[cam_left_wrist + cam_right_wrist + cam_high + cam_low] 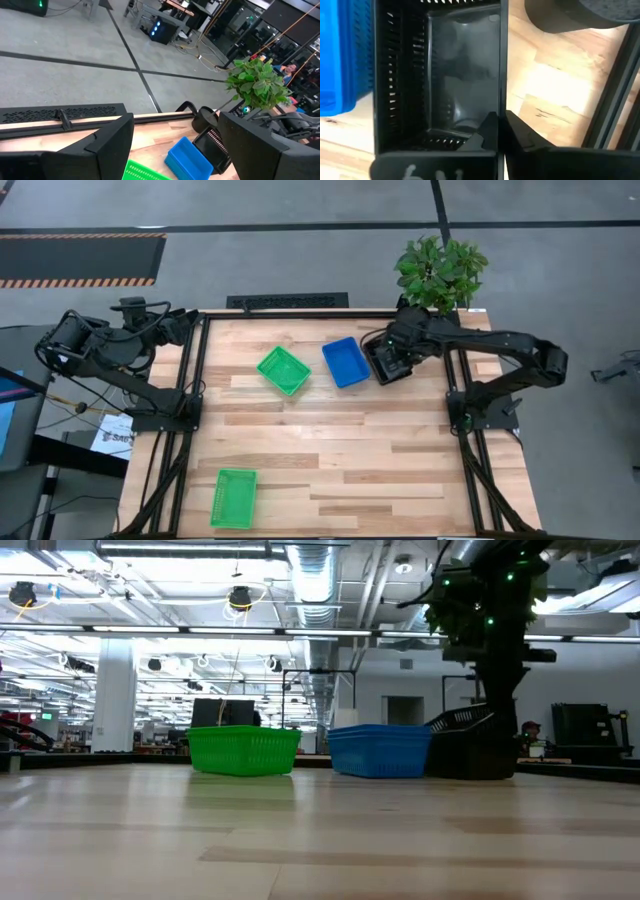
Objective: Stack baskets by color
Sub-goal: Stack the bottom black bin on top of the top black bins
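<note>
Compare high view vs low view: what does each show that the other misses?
High only: the second green basket alone near the table's front edge, and the idle left pincer at the back-left corner. Low only: the black basket tilted, one side raised, plus the room behind. Both: green basket, blue basket and black basket in a row, right pincer at the black one.

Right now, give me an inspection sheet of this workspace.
Surface: pale wooden plank table, dark frame rails.
Job's things: two green plastic mesh baskets, one mid-table, one at the near edge; blue plastic mesh basket; black plastic mesh basket beside it, tilted.
Clutter: leafy green potted plant at the far right corner.
Grippers: right gripper fingers shut on black basket's wall; left gripper open, parked at far left corner.
Cables: loose wires beside the table, left.
Surroundings: grey floor, workshop benches.
</note>
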